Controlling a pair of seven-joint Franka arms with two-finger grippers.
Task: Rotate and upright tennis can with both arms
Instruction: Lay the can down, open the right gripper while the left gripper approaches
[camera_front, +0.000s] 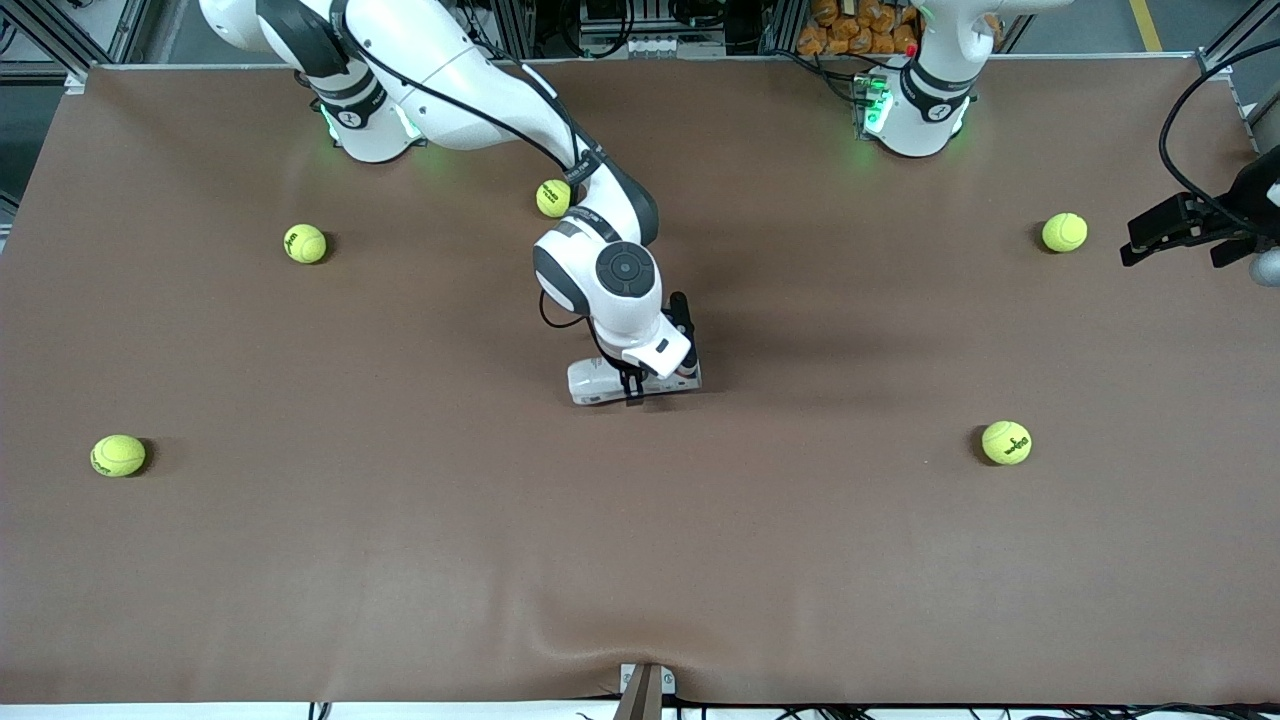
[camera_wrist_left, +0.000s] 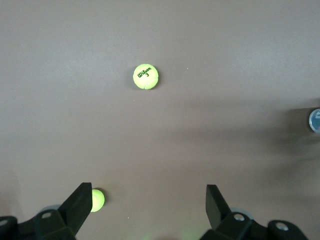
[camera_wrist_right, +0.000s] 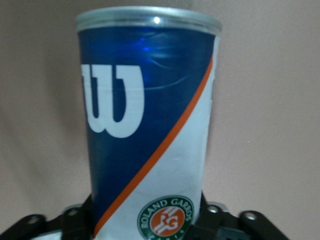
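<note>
Now my right gripper (camera_front: 634, 392) is opening around the blue-and-white cylindrical tennis can (camera_front: 600, 383) lying mid-table; I should pivot slowly. My left gripper (camera_wrist_left: 149, 204) waits spread apart above the table's left-arm end.

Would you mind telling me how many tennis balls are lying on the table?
5: one beside the right arm, two toward its table end, two toward the left arm's end. The arm could hide others.

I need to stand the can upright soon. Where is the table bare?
Bare cloth lies along the camera-side edge of the table, between the two nearest balls. The middle is crowded: the right gripper is opening around the tennis can there. The left gripper waits open at its end.
</note>
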